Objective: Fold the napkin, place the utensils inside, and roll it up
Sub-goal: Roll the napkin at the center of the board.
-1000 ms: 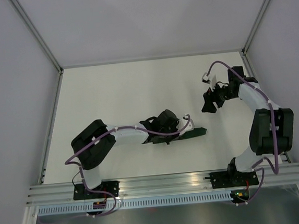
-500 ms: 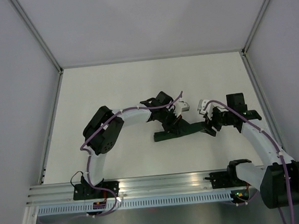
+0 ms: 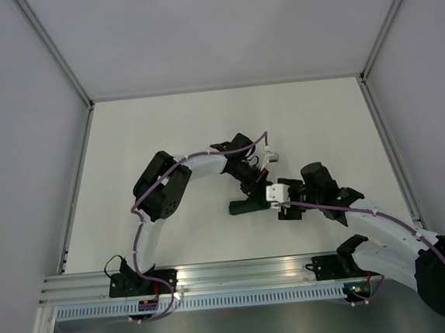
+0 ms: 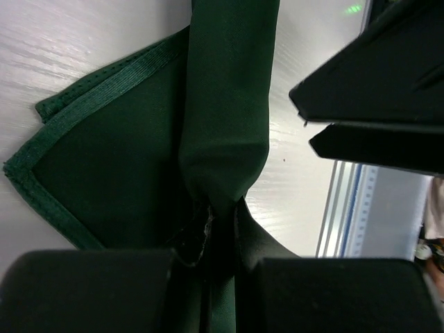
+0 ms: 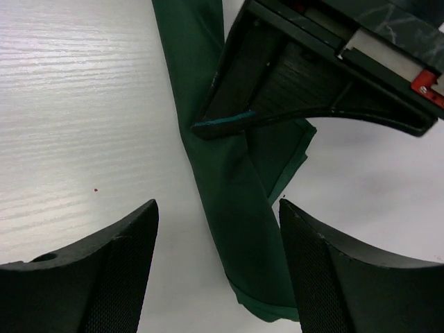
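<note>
L gripper [image 4: 215,262] clamped on the rolled-up napkin [image 4: 225,104]
R gripper [image 5: 216,211] fingers wide apart, roll running btwn them at bottom-centre of its wrist cam; both mid-table [image 3: 165,132].

napkin [image 4: 229,104]: green cloth, slight sheen, stitched hem | table [image 5: 69,104]: white, matt, fine grain

The dark green napkin [image 4: 229,104] is rolled into a long, thin tube. A flat corner with a stitched edge is seen sticking out beside it.
</note>
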Motion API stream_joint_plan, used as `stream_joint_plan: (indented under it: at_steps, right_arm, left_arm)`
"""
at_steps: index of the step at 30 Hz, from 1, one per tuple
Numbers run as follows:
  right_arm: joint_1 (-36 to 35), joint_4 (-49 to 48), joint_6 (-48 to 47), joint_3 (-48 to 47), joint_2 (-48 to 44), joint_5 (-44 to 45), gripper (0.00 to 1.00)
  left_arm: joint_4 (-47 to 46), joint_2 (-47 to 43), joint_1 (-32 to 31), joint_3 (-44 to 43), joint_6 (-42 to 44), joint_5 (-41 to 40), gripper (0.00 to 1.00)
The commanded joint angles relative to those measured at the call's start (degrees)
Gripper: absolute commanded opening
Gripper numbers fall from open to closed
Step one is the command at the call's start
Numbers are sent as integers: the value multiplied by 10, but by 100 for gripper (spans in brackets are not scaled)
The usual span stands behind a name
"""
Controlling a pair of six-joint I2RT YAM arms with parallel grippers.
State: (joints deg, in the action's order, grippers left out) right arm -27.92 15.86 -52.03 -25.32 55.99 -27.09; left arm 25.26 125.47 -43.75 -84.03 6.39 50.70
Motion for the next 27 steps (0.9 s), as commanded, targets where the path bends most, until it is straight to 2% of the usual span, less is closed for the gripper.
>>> stream_joint_plan:
  at_steps: [1, 4, 8, 12, 18, 21, 22, 23, 25, 27]
  right_arm:
    - [-47, -69, 11, 16, 1, 62, 76]
    - [-92, -72, 12, 19, 17, 82, 76]
    - [-115, -84, 6, 20, 47, 105, 76]
    - [-132, -108, 7, 20, 79, 126, 75]
    - [-136, -122, 11, 21, 107, 135, 73]
    - [-136, -115, 15, 15, 114, 137, 63]
    - [-136, -113, 15, 14, 117, 138, 50]
    - [-135, -109, 15, 13, 119, 139, 44]
    - [-136, -105, 15, 13, 119, 139, 36]
    - [-136, -96, 16, 12, 120, 137, 34]
  left_arm:
    - [67, 52, 3, 1, -4, -24, 2]
    - [70, 57, 4, -7, -5, -16, 2]
    - [77, 61, 5, -15, -2, -8, 2]
    - [81, 62, 5, -16, 1, -4, 3]
    - [82, 57, 5, -15, 1, 2, 10]
    - [81, 51, 5, -15, 1, 3, 20]
    - [82, 49, 5, -15, 1, 2, 24]
    - [82, 46, 5, -15, 1, 1, 27]
    - [81, 37, 6, -17, -2, -3, 33]
    - [77, 29, 7, -16, -11, -10, 38]
